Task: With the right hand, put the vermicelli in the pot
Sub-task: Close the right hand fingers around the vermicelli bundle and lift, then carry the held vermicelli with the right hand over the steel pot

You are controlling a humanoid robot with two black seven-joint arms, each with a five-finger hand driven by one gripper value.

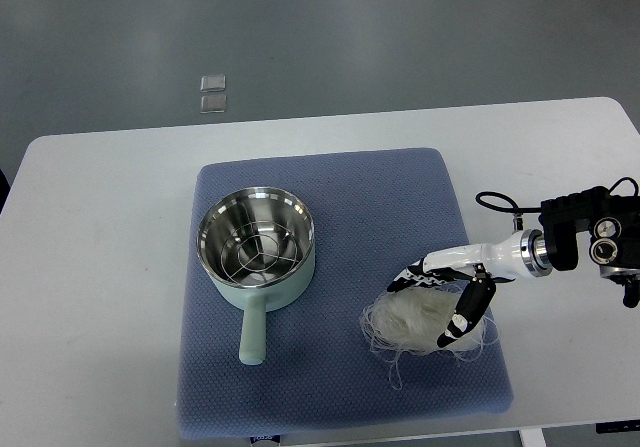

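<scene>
On the blue mat point(340, 207), right of centre and toward the near edge, lies the vermicelli point(415, 322) — a pale, translucent nest of thin strands with loose ends straying off its lower left side. The right hand point(450, 292) comes in from the right edge and sits over the nest's upper right part, fingers point(465, 312) curled down into and around the bundle; whether they have fully closed on it cannot be told, since the nest appears to rest on the mat.

Handling judgement: the bundle looks very light and springy, tangled enough to lift as one mass, but brittle if dry — strands may snap or shed under a hard pinch. A broad, enveloping hold around the dense middle seems safer than a grip at the wispy fringe, which would likely pull apart.

The pot point(256, 242) stands to the left on the same mat, well apart from the nest, upright, mint-green outside, steel inside with a wire rack at the bottom, handle pointing toward the near edge. No left arm shows.
</scene>
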